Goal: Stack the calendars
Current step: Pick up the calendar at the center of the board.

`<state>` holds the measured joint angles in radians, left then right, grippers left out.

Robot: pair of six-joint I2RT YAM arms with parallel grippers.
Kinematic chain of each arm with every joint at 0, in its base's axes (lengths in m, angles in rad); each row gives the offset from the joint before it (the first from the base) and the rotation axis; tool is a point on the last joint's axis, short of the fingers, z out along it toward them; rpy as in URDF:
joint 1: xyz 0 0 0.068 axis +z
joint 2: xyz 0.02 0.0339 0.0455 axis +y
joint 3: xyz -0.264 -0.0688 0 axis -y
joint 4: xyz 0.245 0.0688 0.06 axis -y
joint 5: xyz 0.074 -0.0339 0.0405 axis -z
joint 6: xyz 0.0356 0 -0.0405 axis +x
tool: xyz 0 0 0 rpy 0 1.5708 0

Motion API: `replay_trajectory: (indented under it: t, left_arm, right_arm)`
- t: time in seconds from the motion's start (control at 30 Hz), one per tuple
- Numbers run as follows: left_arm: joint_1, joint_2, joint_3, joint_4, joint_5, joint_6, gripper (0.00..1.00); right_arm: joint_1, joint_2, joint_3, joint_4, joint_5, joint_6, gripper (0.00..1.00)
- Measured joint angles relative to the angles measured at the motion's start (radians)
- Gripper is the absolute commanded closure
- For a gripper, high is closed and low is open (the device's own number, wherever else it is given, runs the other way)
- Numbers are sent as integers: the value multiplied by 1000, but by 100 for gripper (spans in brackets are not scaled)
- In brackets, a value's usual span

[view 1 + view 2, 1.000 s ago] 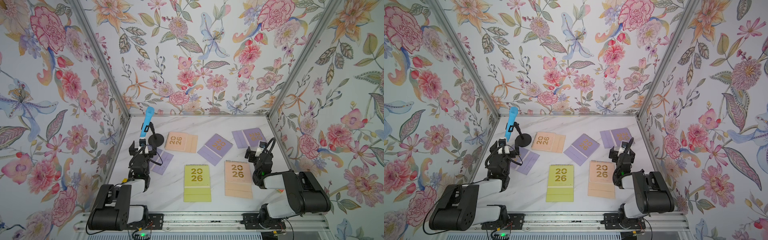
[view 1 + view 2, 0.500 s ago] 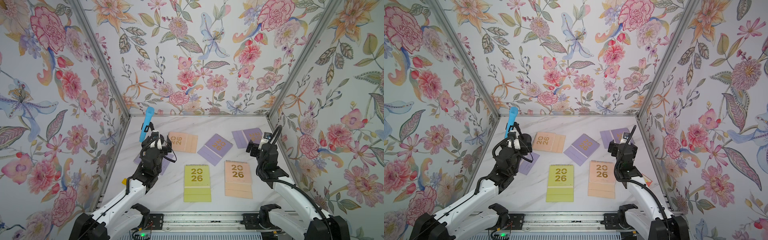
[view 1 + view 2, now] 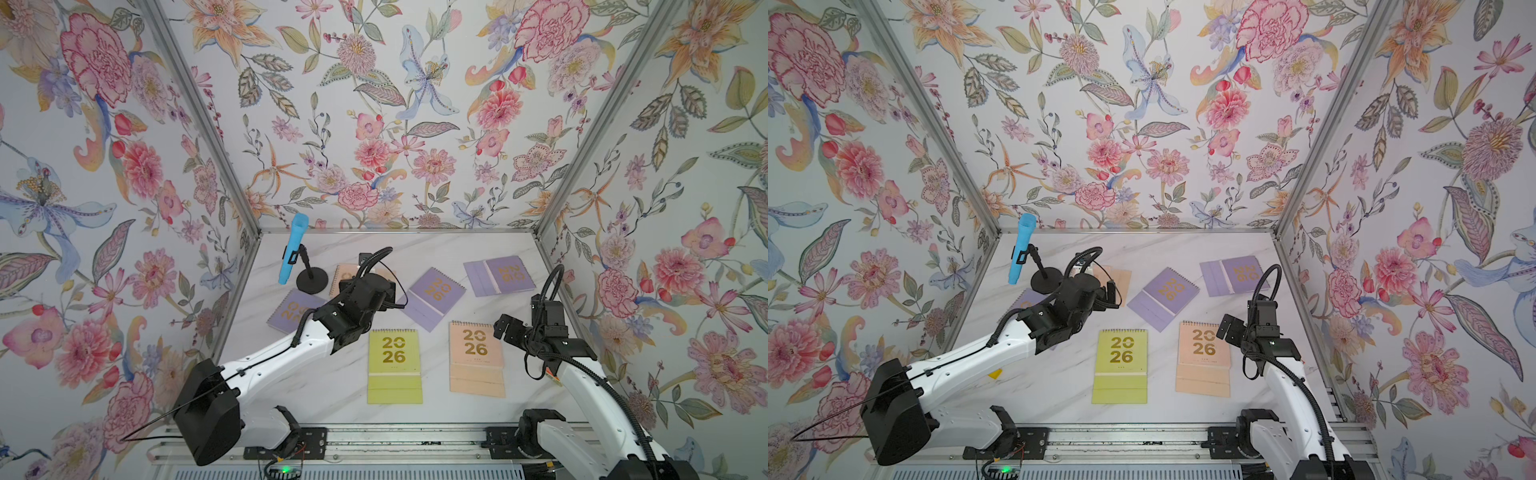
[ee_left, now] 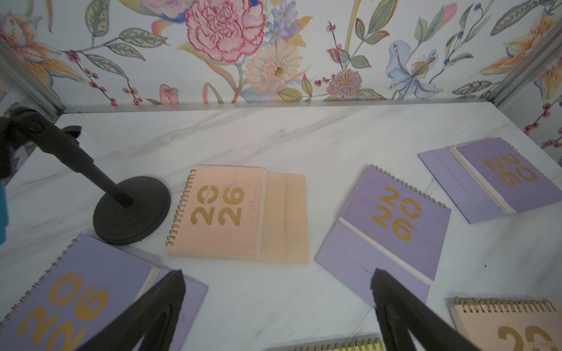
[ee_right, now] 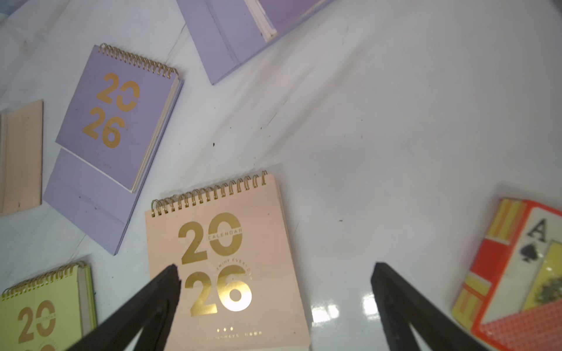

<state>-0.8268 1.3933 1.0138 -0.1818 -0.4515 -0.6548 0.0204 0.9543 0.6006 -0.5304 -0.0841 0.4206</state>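
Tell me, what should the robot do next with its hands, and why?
Probably lower the right hand onto the near peach calendar and grab its edge. That hand is open and empty, it hovers right over that calendar, and nothing is stacked yet.

Unfolded left arm (image 3: 282,357) from tucked pose at base rail and stretched it far out across table. Carried left gripper (image 4: 276,273) from beside left lilac calendar (image 3: 291,309) to the right. Now covers most of far peach calendar (image 3: 343,274) in both top views.

Raised right arm (image 3: 582,382) out of folded crouch too. Brought right gripper (image 5: 275,267) in over right edge of near peach calendar (image 3: 476,353), one finger (image 5: 152,297) above cover, other above bare table.
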Motion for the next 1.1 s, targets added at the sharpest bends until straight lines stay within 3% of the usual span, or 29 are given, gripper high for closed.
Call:
replay_trajectory:
  t: [0.17, 0.5, 0.8, 1.1]
  left_arm:
    - [-51, 109, 27, -27, 92, -105, 19]
    - [-111, 343, 109, 40, 332, -236, 45]
    - [-164, 501, 212, 60, 454, -281, 65]
    - [-169, 570, 218, 77, 528, -308, 83]
  right_arm:
    - [-3, 39, 0, -34, -79, 41, 1]
    - [-15, 71, 0, -39, -92, 48, 1]
    - [-16, 113, -19, -34, -111, 48, 1]
    - [-16, 152, -31, -21, -140, 48, 1]
